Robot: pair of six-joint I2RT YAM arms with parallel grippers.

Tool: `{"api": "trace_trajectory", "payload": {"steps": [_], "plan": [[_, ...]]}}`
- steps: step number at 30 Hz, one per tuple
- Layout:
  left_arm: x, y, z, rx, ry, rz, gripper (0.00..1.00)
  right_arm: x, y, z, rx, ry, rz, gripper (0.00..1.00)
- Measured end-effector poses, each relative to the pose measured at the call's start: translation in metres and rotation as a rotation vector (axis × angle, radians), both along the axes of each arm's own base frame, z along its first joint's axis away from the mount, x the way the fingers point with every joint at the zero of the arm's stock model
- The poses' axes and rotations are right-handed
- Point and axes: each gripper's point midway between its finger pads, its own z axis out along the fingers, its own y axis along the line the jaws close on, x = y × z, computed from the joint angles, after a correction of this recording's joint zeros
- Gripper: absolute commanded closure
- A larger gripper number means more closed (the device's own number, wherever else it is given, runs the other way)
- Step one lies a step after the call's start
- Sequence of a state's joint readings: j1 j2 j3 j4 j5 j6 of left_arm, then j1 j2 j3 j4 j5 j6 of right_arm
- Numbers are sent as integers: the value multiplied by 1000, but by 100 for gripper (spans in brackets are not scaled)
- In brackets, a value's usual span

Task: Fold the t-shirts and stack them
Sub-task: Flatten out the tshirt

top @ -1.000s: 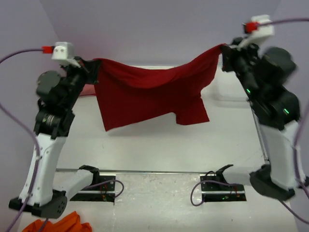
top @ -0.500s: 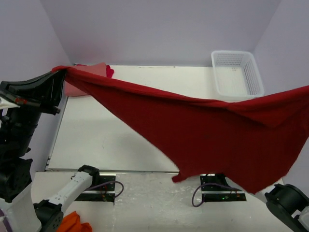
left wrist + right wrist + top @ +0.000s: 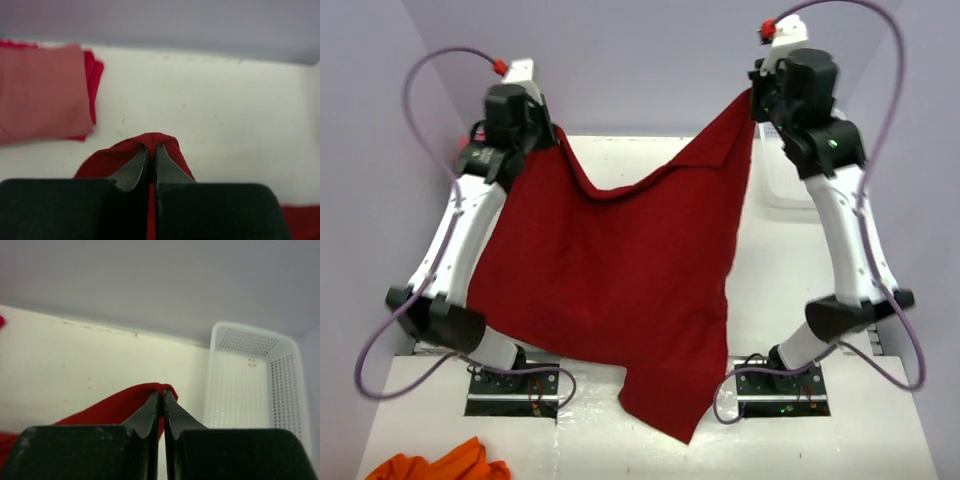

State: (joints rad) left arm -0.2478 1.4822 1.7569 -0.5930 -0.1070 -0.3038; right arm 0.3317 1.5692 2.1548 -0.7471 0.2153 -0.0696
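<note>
The big dark red t-shirt (image 3: pixel 610 280) hangs spread between both raised arms, its lower corner draping past the table's near edge. My left gripper (image 3: pixel 552 135) is shut on the shirt's top left edge; in the left wrist view the red cloth (image 3: pixel 167 147) wraps its tips (image 3: pixel 151 147). My right gripper (image 3: pixel 755 95) is shut on the top right edge, the cloth (image 3: pixel 110 407) trailing left from its tips (image 3: pixel 161 394). A folded salmon-pink t-shirt (image 3: pixel 42 92) lies at the table's far left on a brighter red one (image 3: pixel 95 70).
A white perforated basket (image 3: pixel 250 380) stands at the table's far right, partly hidden behind the right arm in the top view. An orange cloth (image 3: pixel 445 465) lies at the bottom left, in front of the arm bases.
Half a second ago the shirt was stretched wide and close to the camera. Both arms have since swung back and down, and the shirt now hangs down over the table.
</note>
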Motion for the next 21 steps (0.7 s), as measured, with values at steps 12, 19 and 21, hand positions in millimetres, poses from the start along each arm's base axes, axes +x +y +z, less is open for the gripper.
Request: {"api": "trace_trajectory", "payload": {"steps": [12,19,21], "plan": [[18,46,-327,220,648,155,100,149,-24,-229,-65,462,-49,100],[42,66,-331,177,582,203,100,164,-19,-258,-54,503,-27,100],[48,72,-328,164,561,216,100,163,-19,-262,-51,508,-28,100]]}}
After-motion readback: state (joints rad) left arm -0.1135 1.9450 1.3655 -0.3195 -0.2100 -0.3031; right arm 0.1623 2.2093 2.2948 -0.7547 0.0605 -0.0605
